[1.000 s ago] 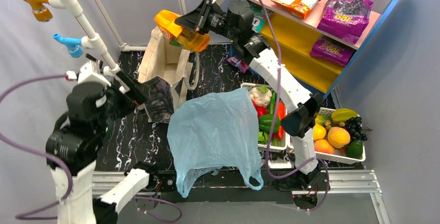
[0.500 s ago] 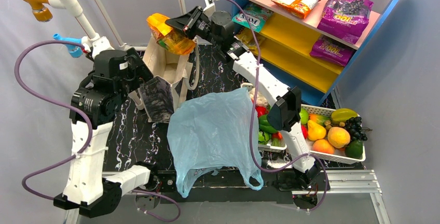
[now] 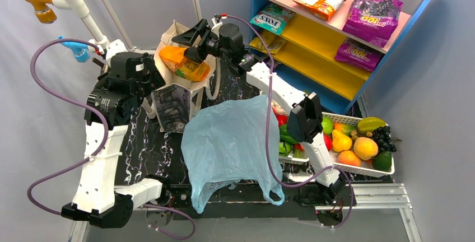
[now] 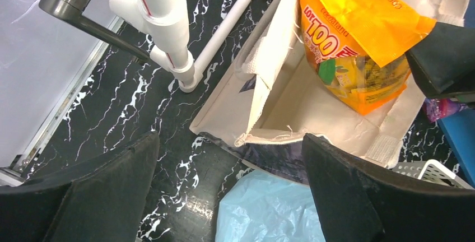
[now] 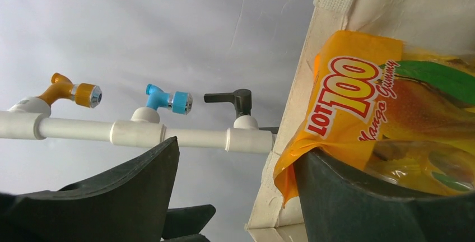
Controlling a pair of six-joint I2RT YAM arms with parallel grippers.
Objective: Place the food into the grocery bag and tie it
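The right arm stretches across the table [image 3: 140,141]. The right hand [image 5: 235,152], lower than before, is now released. The orange gummy pouch [image 3: 185,64] it clamped sits in the canvas tote [image 3: 168,46]. The left hand [image 4: 229,141] hovers released nearby. The grocery bag [image 3: 229,141] lies flat mid-table, and the food [image 3: 358,144] is in its baskets [image 3: 369,170].

The left arm stands tall, wrist bent downward, its left gripper [image 4: 229,197] with jaws spread wide. The right arm stretches far forward-left, its right gripper [image 5: 235,194] with jaws parted too.
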